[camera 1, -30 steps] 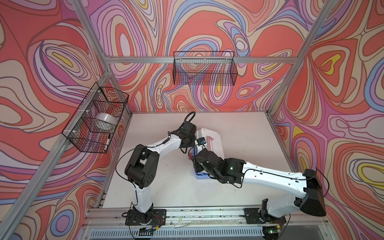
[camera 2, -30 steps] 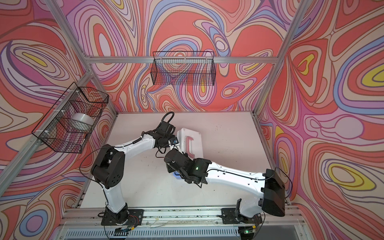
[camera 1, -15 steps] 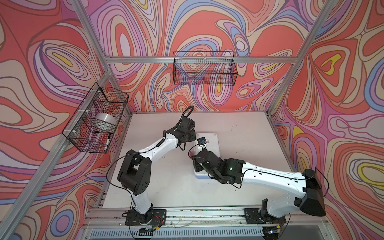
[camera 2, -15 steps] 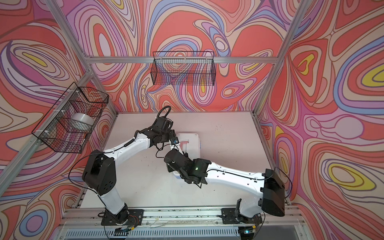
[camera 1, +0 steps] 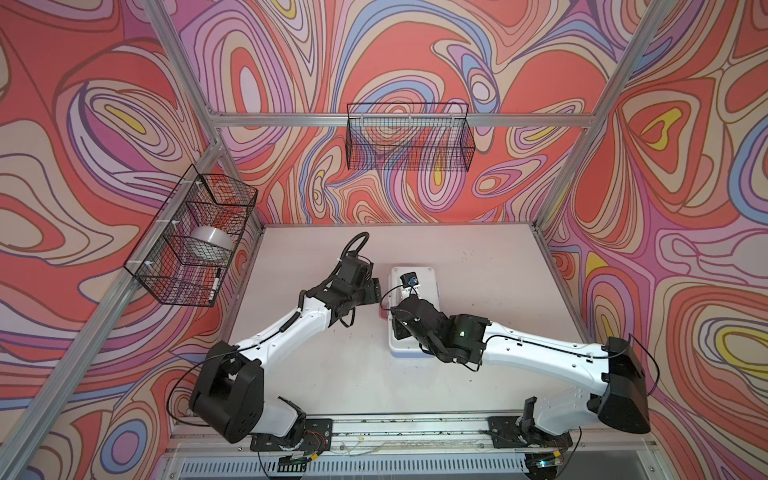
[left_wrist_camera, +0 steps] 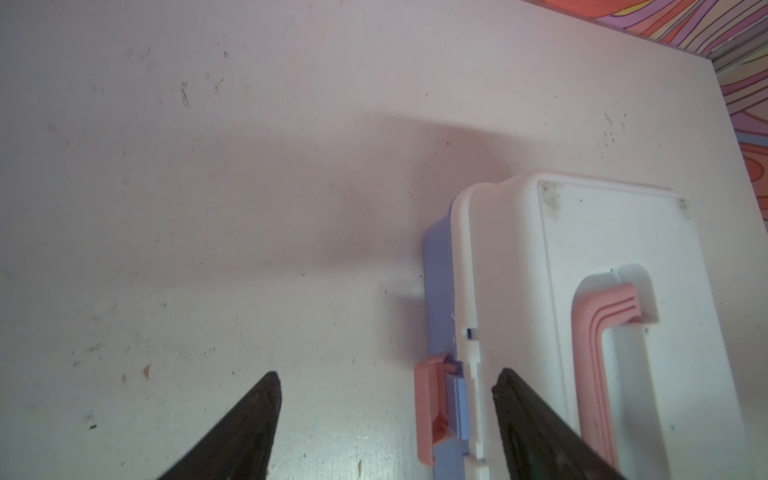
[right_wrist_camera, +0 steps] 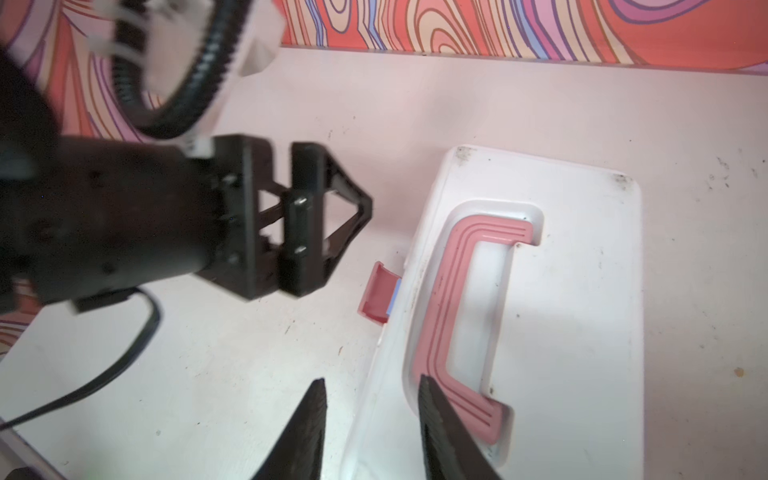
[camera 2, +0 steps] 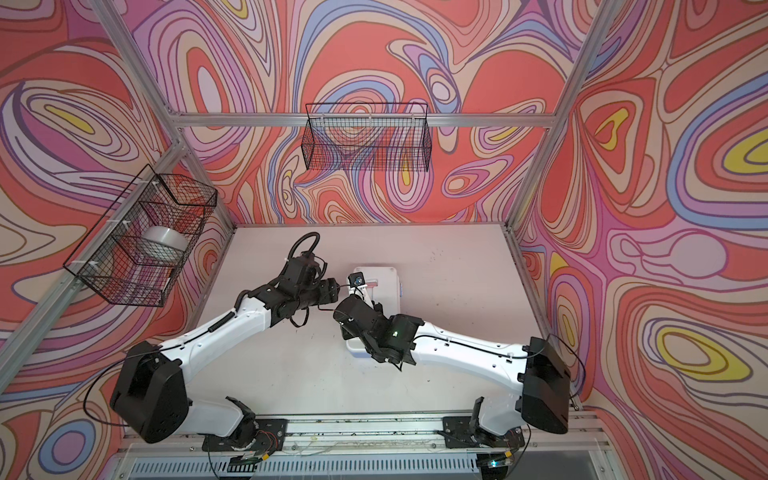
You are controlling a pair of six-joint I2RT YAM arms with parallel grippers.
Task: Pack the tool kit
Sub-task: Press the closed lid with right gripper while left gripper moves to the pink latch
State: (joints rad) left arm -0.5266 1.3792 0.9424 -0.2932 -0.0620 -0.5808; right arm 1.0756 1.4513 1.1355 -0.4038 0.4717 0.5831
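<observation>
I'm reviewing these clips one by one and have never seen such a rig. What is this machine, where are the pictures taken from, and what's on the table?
Two white-and-black robot arms stand at a table. Two pictures look down from overhead; two come from cameras on the arms' wrists. On the table lies a white tool kit, lid down, one pink latch sticking out. The left claw is open and raised clear of that latch; the right claw hovers above the lid near its edge, jaws apart. Neither seems to hold anything.

Pale roll [camera 1: 209, 246] in wire basket [camera 1: 165, 275]
</observation>
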